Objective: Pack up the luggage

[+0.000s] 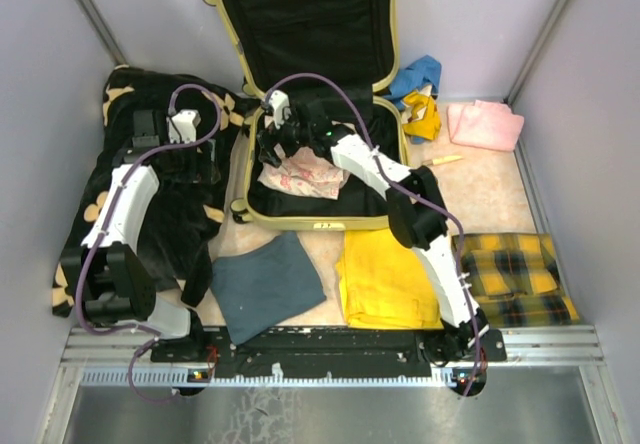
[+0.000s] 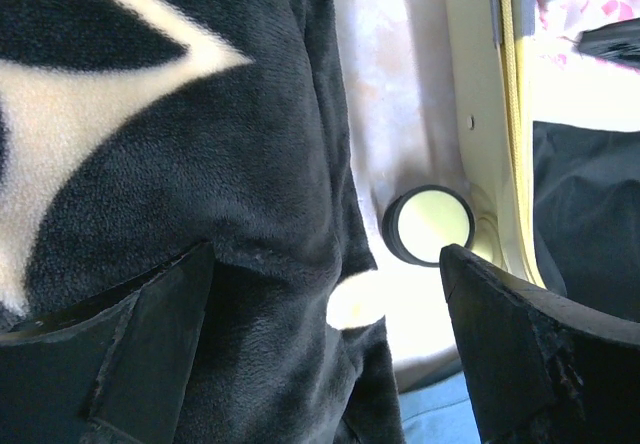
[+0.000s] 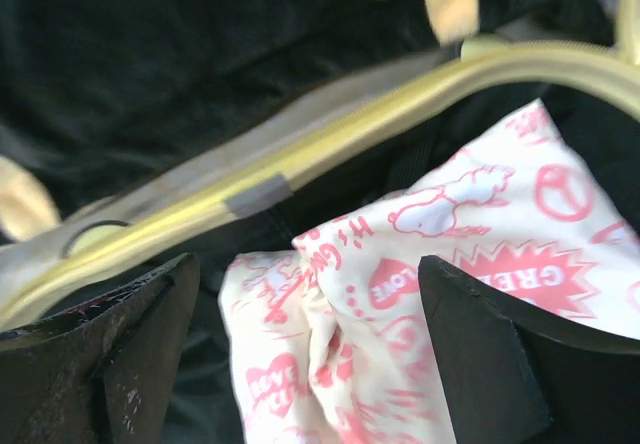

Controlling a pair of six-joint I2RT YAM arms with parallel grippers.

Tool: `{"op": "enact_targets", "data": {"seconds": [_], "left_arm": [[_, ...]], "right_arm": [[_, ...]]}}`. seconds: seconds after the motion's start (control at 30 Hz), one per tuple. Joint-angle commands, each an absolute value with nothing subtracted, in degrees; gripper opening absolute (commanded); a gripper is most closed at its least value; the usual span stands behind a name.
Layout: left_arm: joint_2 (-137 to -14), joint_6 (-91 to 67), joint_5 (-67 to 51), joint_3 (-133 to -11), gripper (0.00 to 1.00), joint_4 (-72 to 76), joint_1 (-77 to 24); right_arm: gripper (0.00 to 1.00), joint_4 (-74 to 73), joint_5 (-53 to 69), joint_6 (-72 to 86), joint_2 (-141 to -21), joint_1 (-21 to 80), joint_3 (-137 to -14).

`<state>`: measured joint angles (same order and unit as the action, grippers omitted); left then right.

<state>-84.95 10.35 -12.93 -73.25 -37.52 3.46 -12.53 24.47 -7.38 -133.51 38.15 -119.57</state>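
Pale-yellow hard-shell luggage [image 1: 300,221] lies open in the middle of the table, its black-lined lid standing up at the far side. A white cloth with pink cartoon print [image 1: 300,179] lies crumpled in the base.

The step in hand looks like settling this cloth. It would go best pushed flat toward the left wall of the base, so the folded slate-blue cloth [image 1: 265,284] and folded yellow cloth [image 1: 385,279] waiting in front have room. Any lift afterwards should go straight up, clear of the rim.

The right gripper [image 3: 305,284] hangs over the printed cloth with its jaws spread wide, gripping nothing. Whether the fingertips touch the fabric, I cannot tell. The left gripper [image 2: 320,274] is likewise agape and empty, over the edge of the black fleece blanket with tan flowers [image 1: 185,219], beside a suitcase wheel [image 2: 430,226].
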Motion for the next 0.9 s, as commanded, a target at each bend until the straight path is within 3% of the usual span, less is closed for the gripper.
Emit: {"op": "enact_targets", "data": {"seconds": [0.0, 0.43, 0.67, 0.87], "left_arm": [[-81.22, 15.01, -17.20, -75.22, 1.00, -42.97, 3.08], [-77.52, 25.67, -34.13, -75.60, 1.00, -49.35, 2.90], [-78.23, 25.05, -35.04, -75.76, 1.00, -49.40, 2.81], [-77.51, 24.71, -35.08, -74.55, 1.00, -48.97, 2.82]], "right_arm": [[0.90, -18.12, 28.03, -11.48, -120.95, 38.50, -118.92], [0.75, -22.92, 27.86, -13.08, -105.33, 34.10, -91.69], [0.57, -21.78, 22.41, -15.27, -111.51, 33.98, -87.30], [0.40, -22.74, 15.96, -16.99, -120.72, 31.32, -93.25]]}}
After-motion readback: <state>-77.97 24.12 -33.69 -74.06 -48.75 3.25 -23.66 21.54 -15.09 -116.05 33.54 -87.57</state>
